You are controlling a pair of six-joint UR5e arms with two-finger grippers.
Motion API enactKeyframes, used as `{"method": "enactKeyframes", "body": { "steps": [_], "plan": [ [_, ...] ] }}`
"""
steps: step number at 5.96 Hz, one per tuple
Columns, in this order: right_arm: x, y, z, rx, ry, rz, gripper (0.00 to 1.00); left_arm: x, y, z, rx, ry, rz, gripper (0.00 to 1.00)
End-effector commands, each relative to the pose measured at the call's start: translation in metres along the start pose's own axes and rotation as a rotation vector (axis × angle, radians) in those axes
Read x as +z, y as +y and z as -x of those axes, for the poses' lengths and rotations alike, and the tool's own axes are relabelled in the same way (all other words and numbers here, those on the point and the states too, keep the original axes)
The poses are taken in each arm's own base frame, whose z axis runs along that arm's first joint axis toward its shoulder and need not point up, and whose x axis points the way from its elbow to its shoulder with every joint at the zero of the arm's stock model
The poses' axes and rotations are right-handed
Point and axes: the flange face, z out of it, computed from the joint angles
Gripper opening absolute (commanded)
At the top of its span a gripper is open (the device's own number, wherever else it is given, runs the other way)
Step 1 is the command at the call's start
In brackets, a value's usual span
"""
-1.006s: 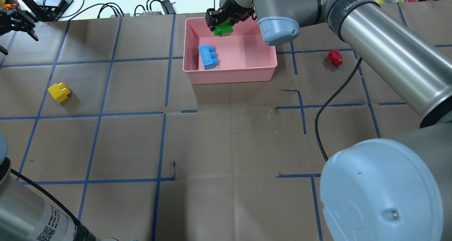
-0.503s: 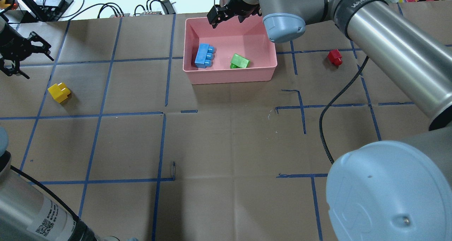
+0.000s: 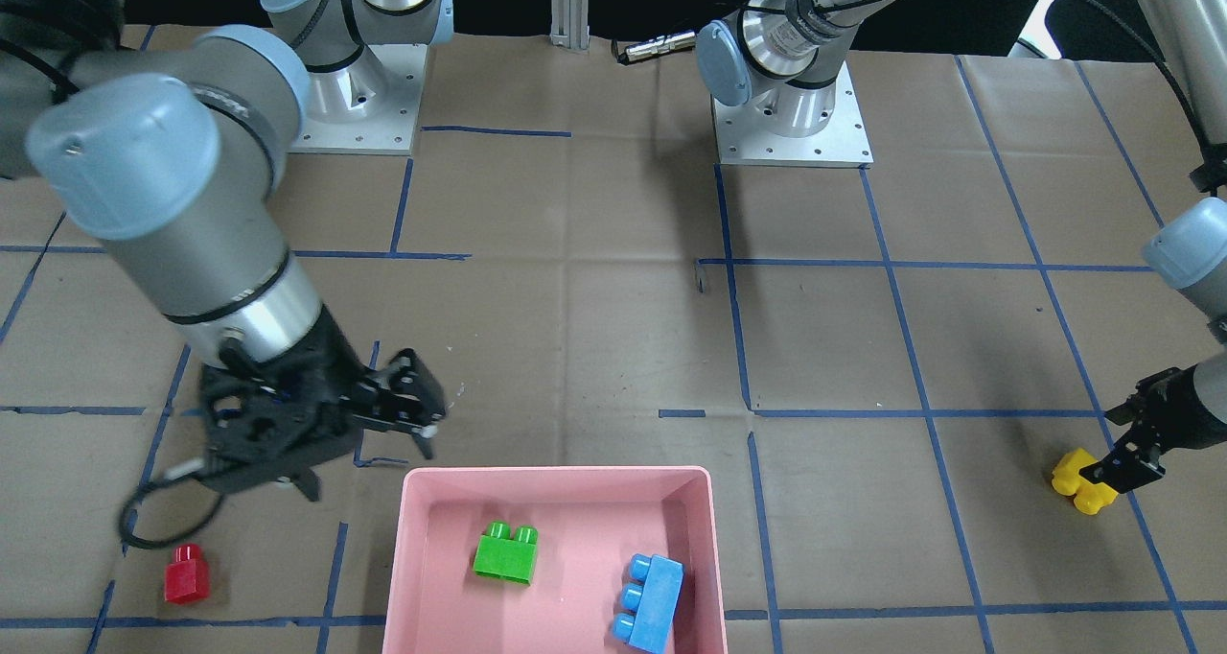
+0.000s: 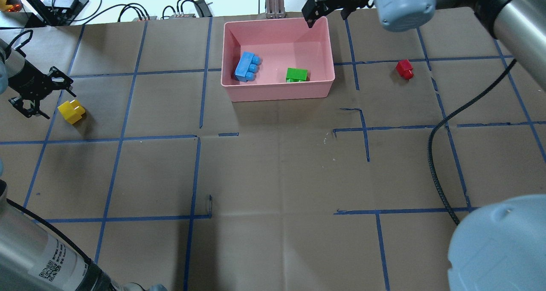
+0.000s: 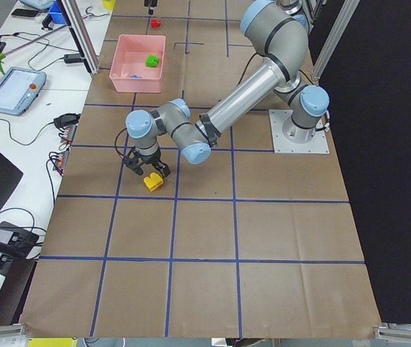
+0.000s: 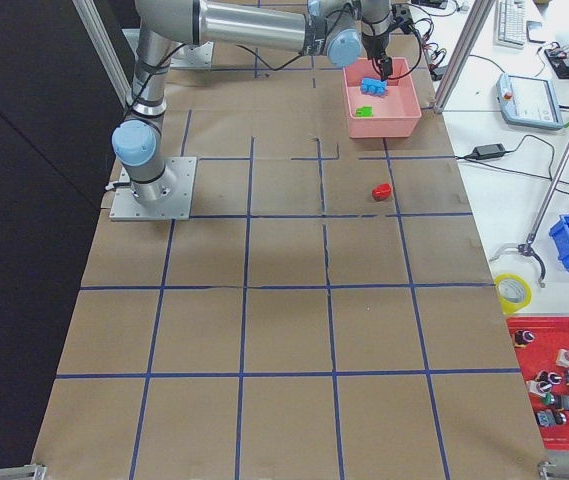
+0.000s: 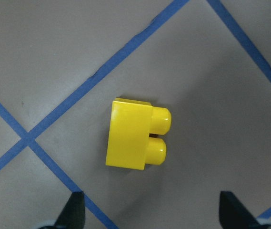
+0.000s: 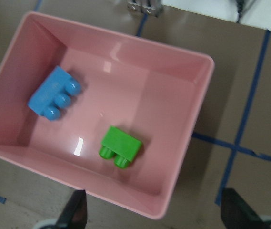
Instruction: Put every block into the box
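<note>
The pink box [image 4: 277, 92] stands at the table's far middle. The light blue block [image 4: 247, 67] and the green block [image 4: 296, 74] lie inside it, apart from each other. The yellow block [image 4: 71, 112] lies on the table at the left. My left gripper [image 4: 36, 90] is open and empty, hovering just beside and above it. In the left wrist view the yellow block [image 7: 130, 140] lies ahead of the two spread fingertips [image 7: 74, 212]. The red block [image 4: 404, 68] lies on the table right of the box. My right gripper [image 4: 327, 14] is open and empty above the box's far right corner.
Blue tape lines grid the brown paper-covered table [image 4: 273, 176]. Cables and power units [image 4: 187, 7] lie beyond the table's far edge. A black cable [image 4: 435, 163] hangs from the right arm over the table's right half.
The right gripper opened and the green block dropped into the box. The gripper then rose and moved right to the box's far right corner. The left gripper moved down to beside the yellow block.
</note>
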Motion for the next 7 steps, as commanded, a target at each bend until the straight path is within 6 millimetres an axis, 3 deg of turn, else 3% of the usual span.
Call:
{"method": "enactKeyframes", "body": {
  "steps": [1,2,3,4,5,6,7],
  "plan": [
    [-0.036,0.090,-0.105,0.200,0.090,0.065,1.00,0.024,-0.008,0.004,-0.006,0.005,-0.014,1.00],
    [-0.012,0.115,-0.144,0.260,0.133,0.092,0.99,0.025,-0.011,0.002,-0.005,0.019,-0.042,1.00],
    [0.021,0.115,-0.168,0.244,0.267,0.032,0.99,0.024,-0.013,-0.001,-0.003,0.025,-0.063,1.00],
    [0.078,0.139,-0.186,0.260,0.248,0.111,0.96,0.024,-0.014,-0.004,-0.004,0.042,-0.060,1.00],
    [0.100,0.144,-0.203,0.272,0.266,0.076,0.96,0.036,-0.014,-0.006,-0.010,0.056,-0.038,1.00],
    [0.126,0.142,-0.210,0.236,0.255,0.068,0.96,0.048,-0.017,-0.007,0.000,0.062,-0.057,1.00],
    [0.150,0.132,-0.207,0.137,0.120,0.033,0.96,0.059,-0.020,-0.007,-0.002,0.061,-0.053,1.00]
  ]
}}
